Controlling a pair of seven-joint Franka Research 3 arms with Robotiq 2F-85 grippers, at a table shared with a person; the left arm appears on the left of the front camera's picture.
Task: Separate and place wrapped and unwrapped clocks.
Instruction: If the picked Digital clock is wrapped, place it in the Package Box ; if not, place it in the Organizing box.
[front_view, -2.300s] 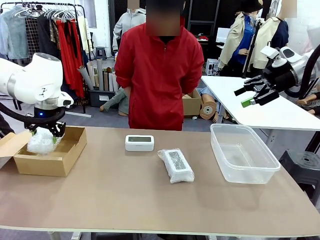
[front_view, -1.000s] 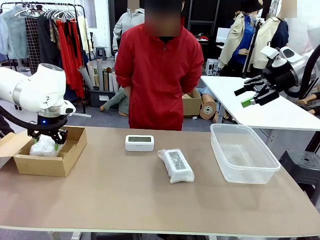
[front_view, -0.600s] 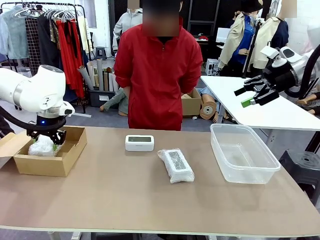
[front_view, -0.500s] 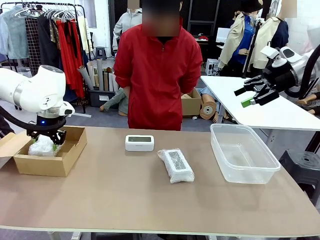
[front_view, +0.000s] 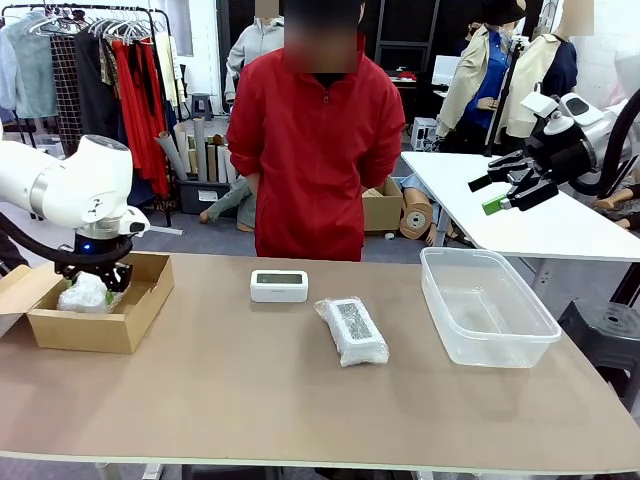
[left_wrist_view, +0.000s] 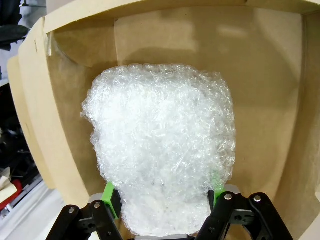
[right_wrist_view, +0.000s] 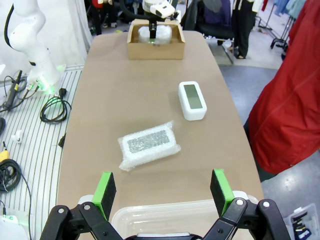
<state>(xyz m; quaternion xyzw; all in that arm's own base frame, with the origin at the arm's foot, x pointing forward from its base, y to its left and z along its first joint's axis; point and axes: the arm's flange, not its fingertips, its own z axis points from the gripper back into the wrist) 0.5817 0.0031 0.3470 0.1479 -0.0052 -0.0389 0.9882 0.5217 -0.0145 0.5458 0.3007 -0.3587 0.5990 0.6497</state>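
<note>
Left pincer (front_view: 93, 277) (left_wrist_view: 162, 200) is down inside the cardboard box (front_view: 120, 325) (left_wrist_view: 270, 100), clenched on the bubble-wrapped clock (front_view: 82, 293) (left_wrist_view: 160, 150), and what a snug fit: a green pad presses each side of the lump's near end, while the rest of the bundle spreads out ahead of the fingers over the box floor, brown walls all round. Whether the bundle actually rests on that floor, hard to call. Over to the right pincer (front_view: 490, 193) (right_wrist_view: 163, 189): raised high, jaws spread wide, nothing between them, well clear of the counter (front_view: 250, 400) (right_wrist_view: 110, 100). Directly below it sits the clear tub (front_view: 500, 350) (right_wrist_view: 170, 220). Ahead of that pincer, just past the tub, the second wrapped clock (front_view: 352, 330) (right_wrist_view: 148, 144) lies flat on the counter, and a little farther on, off to one side, the bare white clock (front_view: 279, 286) (right_wrist_view: 192, 100), screen up. Way out ahead of the right pincer stands the box with the left pincer in it. A person in a red jacket (front_view: 315, 150) stands at the far edge of the counter, nearest the bare clock, well away from both pincers.
</note>
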